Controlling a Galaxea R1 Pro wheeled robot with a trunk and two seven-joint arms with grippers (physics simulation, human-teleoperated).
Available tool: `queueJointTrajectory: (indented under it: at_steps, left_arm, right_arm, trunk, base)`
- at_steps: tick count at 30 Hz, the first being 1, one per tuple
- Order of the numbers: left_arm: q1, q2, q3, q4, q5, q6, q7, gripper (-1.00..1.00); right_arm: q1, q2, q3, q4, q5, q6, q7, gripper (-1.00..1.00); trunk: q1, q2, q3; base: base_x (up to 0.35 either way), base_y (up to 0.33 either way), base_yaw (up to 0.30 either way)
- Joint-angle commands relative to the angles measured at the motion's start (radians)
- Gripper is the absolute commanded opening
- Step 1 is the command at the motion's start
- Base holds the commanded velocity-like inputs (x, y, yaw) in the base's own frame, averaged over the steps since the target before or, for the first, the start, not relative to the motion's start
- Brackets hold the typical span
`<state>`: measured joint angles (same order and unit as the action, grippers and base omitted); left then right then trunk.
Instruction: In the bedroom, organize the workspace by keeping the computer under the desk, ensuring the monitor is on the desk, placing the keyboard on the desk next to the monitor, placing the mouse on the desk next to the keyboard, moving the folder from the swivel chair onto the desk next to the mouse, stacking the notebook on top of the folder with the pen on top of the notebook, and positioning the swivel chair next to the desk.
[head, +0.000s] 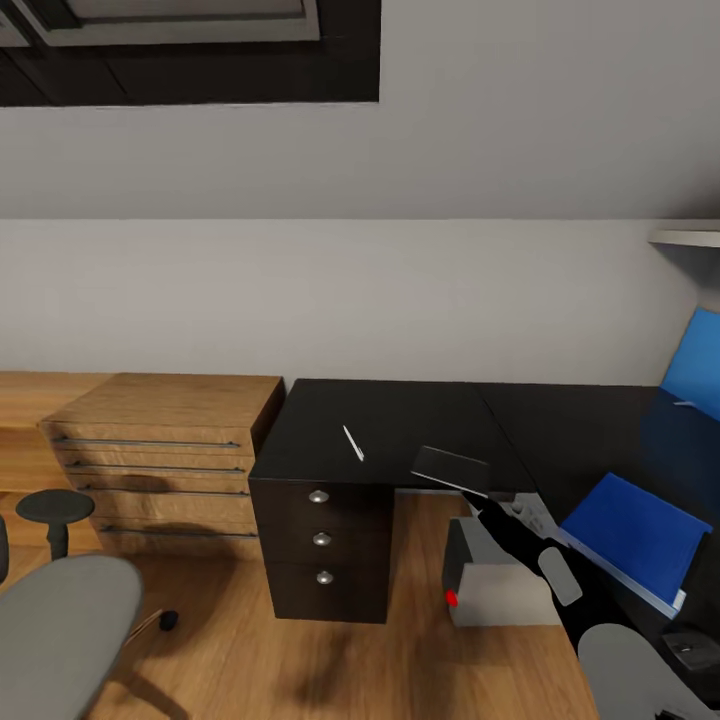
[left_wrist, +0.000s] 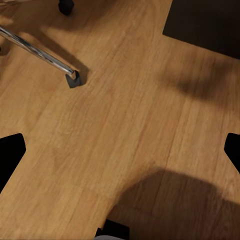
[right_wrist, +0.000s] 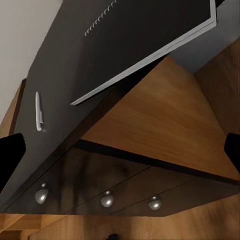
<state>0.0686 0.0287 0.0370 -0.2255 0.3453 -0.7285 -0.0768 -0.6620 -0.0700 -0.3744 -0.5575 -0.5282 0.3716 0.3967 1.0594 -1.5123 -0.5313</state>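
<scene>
The right gripper (head: 480, 497) is open and empty by the near edge of the notebook (head: 450, 467), which hangs tilted over the front lip of the desk (head: 400, 410). Beyond it, up on the desktop, lies the pen (head: 353, 442). The folder (head: 632, 532) rests behind and to the right of the gripper, the computer (head: 495, 585) directly below. Recommended: grip the notebook, lift clear of the lip, carry back to the folder, level the notebook, lower flat. The right arm reaches forward and upward, wrist low. The left gripper (left_wrist: 120, 150) hangs spread over bare floor.
</scene>
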Motion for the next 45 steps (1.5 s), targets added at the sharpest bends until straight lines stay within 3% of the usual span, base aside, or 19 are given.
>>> queueJointTrajectory:
  at_steps: [1, 30, 38, 45]
  left_arm:
    - [0.000, 0.000, 0.004, -0.001, 0.005, 0.001, -0.008, 1.00]
    - [0.000, -0.001, 0.003, -0.001, 0.006, 0.008, -0.006, 1.00]
    - [0.000, -0.002, 0.000, 0.001, 0.002, 0.006, -0.015, 1.00]
    - [0.000, -0.002, -0.001, 0.001, 0.003, 0.006, -0.013, 1.00]
  right_arm:
    - [-0.001, 0.001, -0.004, 0.000, -0.007, 0.007, 0.002, 1.00]
    - [-0.001, 0.000, -0.006, 0.003, -0.013, -0.005, 0.002, 1.00]
    - [-0.001, -0.002, -0.011, 0.004, -0.029, 0.001, 0.003, 1.00]
    - [-0.001, -0.004, -0.012, 0.004, -0.096, 0.007, 0.001, 1.00]
  trunk:
    - [0.004, -0.008, -0.004]
    - [0.115, -0.211, -0.095]
    - [0.115, -0.211, -0.095]
    - [0.115, -0.211, -0.095]
  base:
    - [0.000, 0.000, 0.000]
    - [0.000, 0.000, 0.000]
    - [0.000, 0.000, 0.000]
    - [0.000, 0.000, 0.000]
